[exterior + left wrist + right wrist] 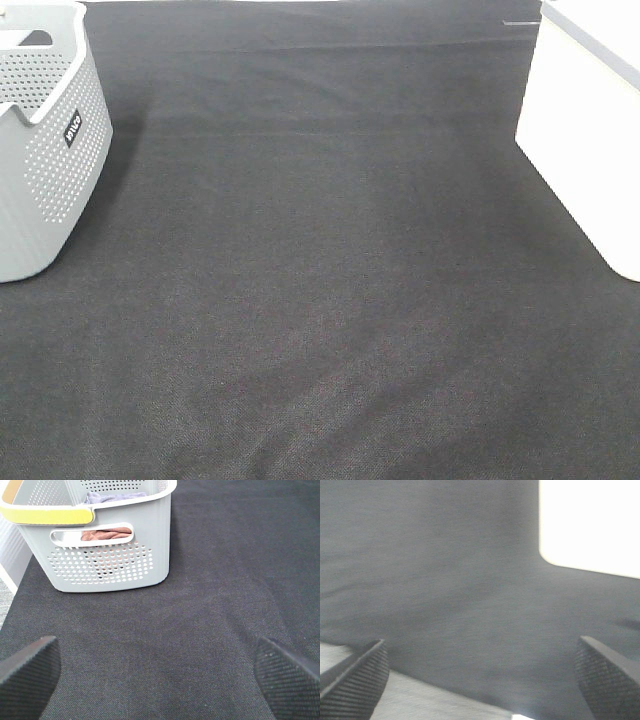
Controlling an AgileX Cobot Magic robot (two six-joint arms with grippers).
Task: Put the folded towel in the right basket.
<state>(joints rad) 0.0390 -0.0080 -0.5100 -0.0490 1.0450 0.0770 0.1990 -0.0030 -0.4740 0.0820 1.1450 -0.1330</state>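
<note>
The counter (330, 300), covered in dark cloth, fills nearly the whole high view and is bare across its middle. The white basket (590, 150) sits at the right edge, cut off by the frame, so its opening cannot be seen. The grey basket (45, 140) stands at the upper left, also cropped; in the left wrist view, at upper left, it holds folded cloth: a brownish towel (105, 533) showing through the handle slot and a lavender one (115, 497) above the rim.

Neither arm appears in the high view. The left tool (160, 672) hovers over bare cloth with its fingers (27, 672) wide apart and nothing between them. The right tool (480, 672) is likewise spread and empty, near the white basket's corner.

The step in hand seems to be fetching a towel. The left tool would do well to descend inside the grey rim, pinch the whole fold, and lift clear before crossing. How the towels are stacked is hidden.
</note>
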